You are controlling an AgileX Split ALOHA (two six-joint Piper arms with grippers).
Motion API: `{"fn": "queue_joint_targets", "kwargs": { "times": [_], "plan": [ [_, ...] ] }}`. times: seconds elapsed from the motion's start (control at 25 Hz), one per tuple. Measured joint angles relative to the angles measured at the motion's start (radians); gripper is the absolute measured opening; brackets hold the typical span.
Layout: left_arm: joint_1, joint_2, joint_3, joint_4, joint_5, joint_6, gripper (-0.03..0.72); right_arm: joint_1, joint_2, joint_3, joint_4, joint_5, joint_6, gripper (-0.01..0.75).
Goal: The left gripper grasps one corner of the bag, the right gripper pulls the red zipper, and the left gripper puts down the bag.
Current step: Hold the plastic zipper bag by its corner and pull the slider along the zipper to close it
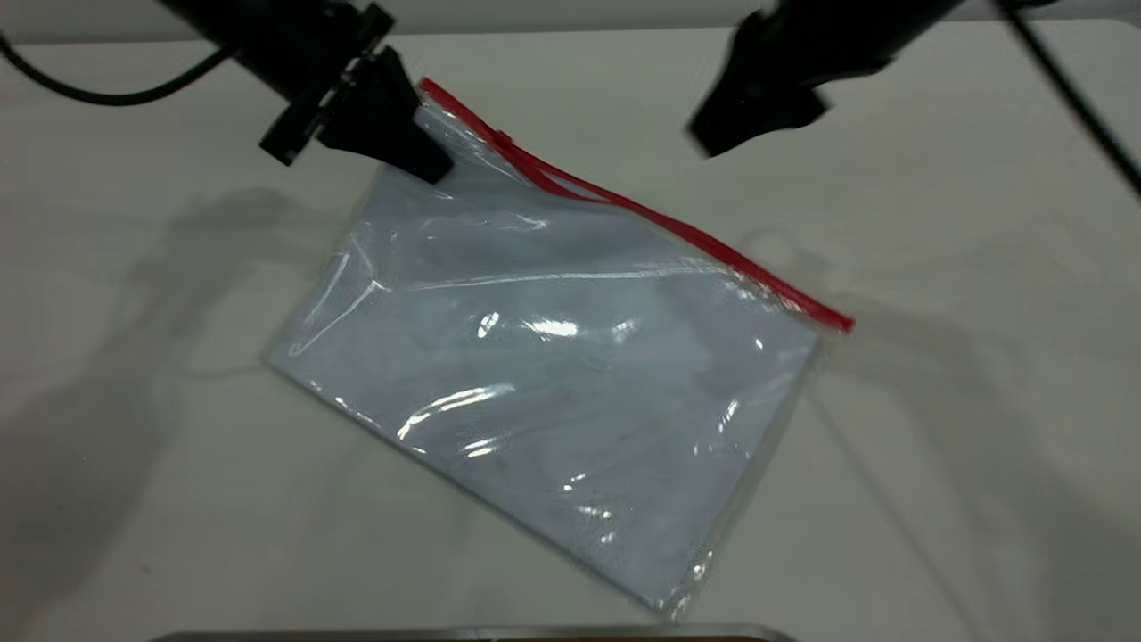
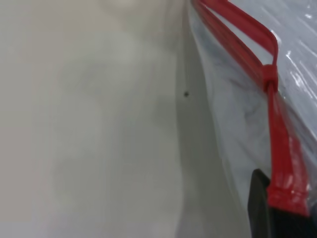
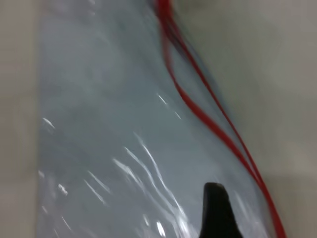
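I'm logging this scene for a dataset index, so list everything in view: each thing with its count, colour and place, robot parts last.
bag: one, clear with pale blue-white sheets inside, lying slanted across the middle of the table, one corner lifted.
red zipper: one, bright red strip along the bag's far long edge; its two tracks are together from the held corner to the small slider tab, which sits close to that corner, and parted beyond it.
corner of the bag: one, clear with the red strip's end, pinched at the far left.
table: one, off-white, under everything.
metal edge: one, grey, at the near border of the exterior view.
left gripper: one, black, far left, shut on the corner.
right gripper: one, black, far right, above the table, off the bag.
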Motion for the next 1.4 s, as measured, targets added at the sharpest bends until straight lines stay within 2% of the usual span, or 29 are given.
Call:
{"fn": "queue_joint_targets", "kwargs": {
  "times": [0.2,0.36,0.52,0.88,1.08,1.4],
  "plan": [
    [-0.064,0.000,-0.002,0.011,-0.031,0.000,0.053,0.004,0.080,-0.067,0.199,0.135,-0.194,0.508],
    [-0.098,0.000,-0.003,-0.001,-0.059,0.000,0.053,0.004,0.104,-0.076,0.310,0.184,-0.307,0.508],
    [-0.126,0.001,-0.011,-0.032,-0.068,0.001,0.053,0.004,0.140,-0.076,0.359,0.184,-0.346,0.508],
    [-0.128,0.003,-0.018,-0.062,-0.069,0.002,0.053,0.004,0.189,-0.076,0.409,0.108,-0.366,0.488],
    [-0.128,0.003,-0.018,-0.074,-0.069,0.003,0.053,0.004,0.192,-0.076,0.445,0.108,-0.395,0.397],
    [-0.128,0.003,-0.018,-0.109,-0.074,0.004,0.053,0.004,0.192,-0.076,0.455,0.108,-0.403,0.152]
  ]
}}
